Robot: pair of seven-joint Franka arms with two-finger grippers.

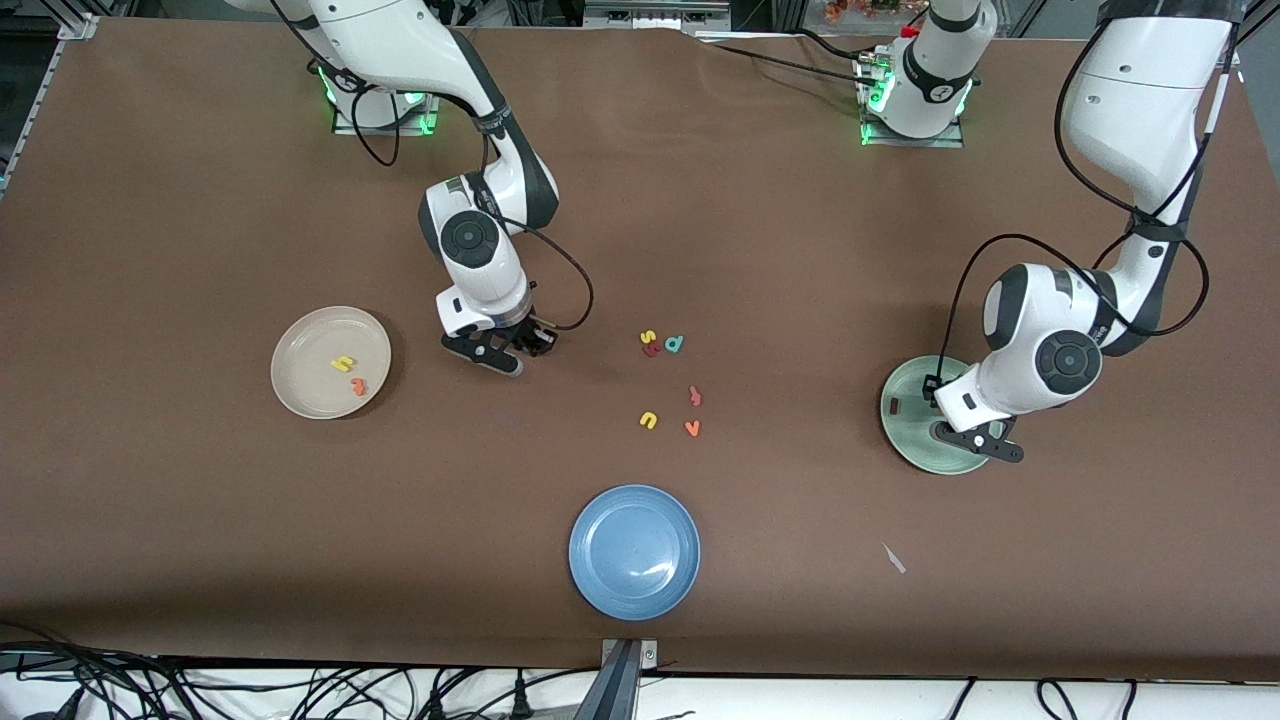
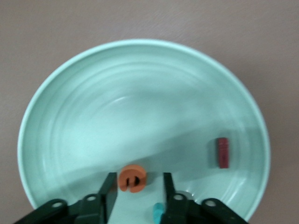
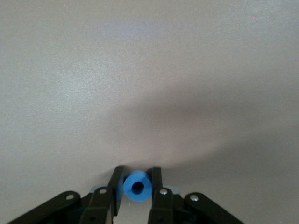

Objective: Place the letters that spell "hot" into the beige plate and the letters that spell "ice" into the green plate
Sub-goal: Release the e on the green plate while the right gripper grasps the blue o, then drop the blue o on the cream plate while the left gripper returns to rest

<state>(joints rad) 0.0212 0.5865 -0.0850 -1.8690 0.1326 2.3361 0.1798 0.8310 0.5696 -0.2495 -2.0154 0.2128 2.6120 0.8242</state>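
Between the fingers of the right gripper (image 3: pixel 137 186) sits the blue "o" (image 3: pixel 137 186), pinched across its outer wall with the hole facing the wrist camera; jaws are narrowed onto it. In the front view this gripper (image 1: pixel 510 350) is low over bare table beside the beige plate (image 1: pixel 300 385), toward the right arm's end. That plate already carries the yellow "h" (image 1: pixel 343 364) and orange "t" (image 1: pixel 358 386).

Left gripper (image 2: pixel 136 186) hangs over the green plate (image 2: pixel 56 154) at the left arm's end of the table (image 1: pixel 200 520), jaws parted and gripping nothing. The orange "e" (image 2: pixel 132 178) lies on the plate floor between the fingers, free of both. The dark red "i" (image 2: pixel 223 152) lies nearby in the same plate, and a teal sliver, probably the "c" (image 2: pixel 158 213), shows by one finger, mostly hidden.

Handling judgement: the letters look like soft foam, very light and slightly compressible. A gentle squeeze should hold them, and a hard one would deform the ring. Flat outer edges are the best purchase. Being so light, a piece may cling to a pad on release or bounce.

Leftover letters sit mid-table: yellow "s" (image 1: pixel 648 337), teal "d" (image 1: pixel 675 344), yellow "u" (image 1: pixel 648 420), orange "v" (image 1: pixel 692 428), plus two reddish pieces not identifiable. A blue plate (image 1: pixel 634 551) lies nearest the front camera.

No brand, label or printed writing is readable; the letter shapes are the only text.
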